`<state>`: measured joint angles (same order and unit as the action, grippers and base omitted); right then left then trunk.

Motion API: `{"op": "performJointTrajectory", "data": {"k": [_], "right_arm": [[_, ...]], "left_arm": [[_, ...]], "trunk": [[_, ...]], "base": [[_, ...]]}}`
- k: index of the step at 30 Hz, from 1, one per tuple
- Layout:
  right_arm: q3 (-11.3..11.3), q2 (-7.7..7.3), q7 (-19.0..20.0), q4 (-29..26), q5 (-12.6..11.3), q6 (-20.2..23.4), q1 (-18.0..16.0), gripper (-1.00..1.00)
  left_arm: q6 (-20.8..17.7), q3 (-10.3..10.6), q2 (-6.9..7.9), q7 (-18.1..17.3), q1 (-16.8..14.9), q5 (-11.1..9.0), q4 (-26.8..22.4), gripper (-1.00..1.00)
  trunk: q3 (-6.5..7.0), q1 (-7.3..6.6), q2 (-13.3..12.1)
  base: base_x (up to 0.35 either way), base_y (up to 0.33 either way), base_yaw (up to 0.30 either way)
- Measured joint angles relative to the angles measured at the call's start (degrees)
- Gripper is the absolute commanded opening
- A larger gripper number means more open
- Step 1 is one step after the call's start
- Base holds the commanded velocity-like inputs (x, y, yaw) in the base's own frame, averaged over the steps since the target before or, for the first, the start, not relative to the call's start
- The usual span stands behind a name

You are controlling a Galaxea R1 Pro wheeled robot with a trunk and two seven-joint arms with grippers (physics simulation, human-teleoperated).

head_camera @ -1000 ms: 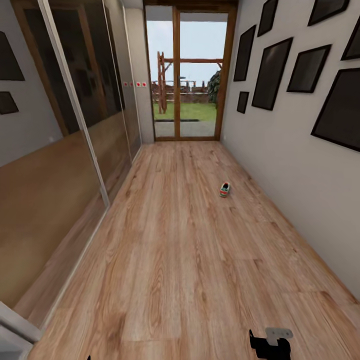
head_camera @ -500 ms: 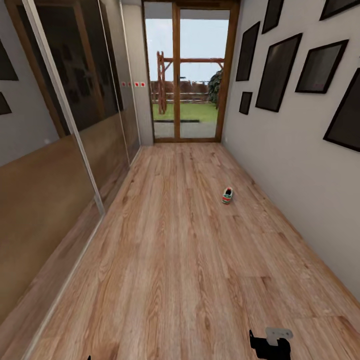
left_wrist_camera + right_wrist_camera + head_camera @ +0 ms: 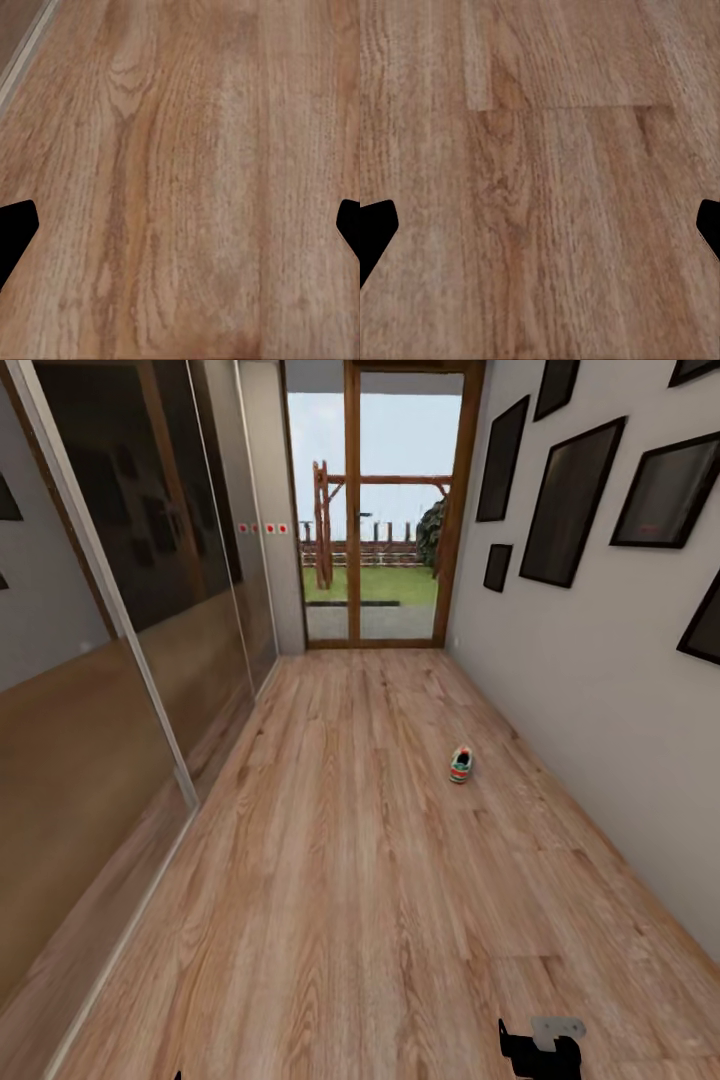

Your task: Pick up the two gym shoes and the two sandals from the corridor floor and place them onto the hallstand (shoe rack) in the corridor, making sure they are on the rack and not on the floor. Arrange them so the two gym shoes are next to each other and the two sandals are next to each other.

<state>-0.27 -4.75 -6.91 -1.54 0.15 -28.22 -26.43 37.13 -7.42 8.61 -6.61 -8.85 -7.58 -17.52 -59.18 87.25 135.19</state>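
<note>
One gym shoe alone on the corridor floor, well ahead in the head view, right of the middle and near the right-hand wall. White with green stripes and an orange-red patch, standing upright on its sole; too small to tell toe from heel. Nothing touching it.

Farther on, a glass door in a brown wooden frame closing the end of the corridor, grass and a wooden structure visible through it. Along the left side, tall sliding mirror panels reflecting the floor planks. On the right wall, several dark picture frames hung at different heights.

Right gripper spread wide, black fingertips at opposite edges of the right wrist view, bare wood planks between them, holding nothing. Left gripper likewise spread wide over bare planks, empty, with a pale strip at one corner of the left wrist view. Part of a black and grey arm piece low at the right of the head view.
</note>
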Motion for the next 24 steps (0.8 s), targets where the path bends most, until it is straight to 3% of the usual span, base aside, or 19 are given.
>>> {"op": "performJointTrajectory", "data": {"k": [24], "right_arm": [[0.0, 0.0, 0.0, 0.0, 0.0, 0.0, 0.0, 1.0]], "left_arm": [[0.0, 0.0, 0.0, 0.0, 0.0, 0.0, 0.1, 1.0]], "trunk": [[0.0, 0.0, 0.0]], "base": [[0.339, 0.0, 0.0]]}}
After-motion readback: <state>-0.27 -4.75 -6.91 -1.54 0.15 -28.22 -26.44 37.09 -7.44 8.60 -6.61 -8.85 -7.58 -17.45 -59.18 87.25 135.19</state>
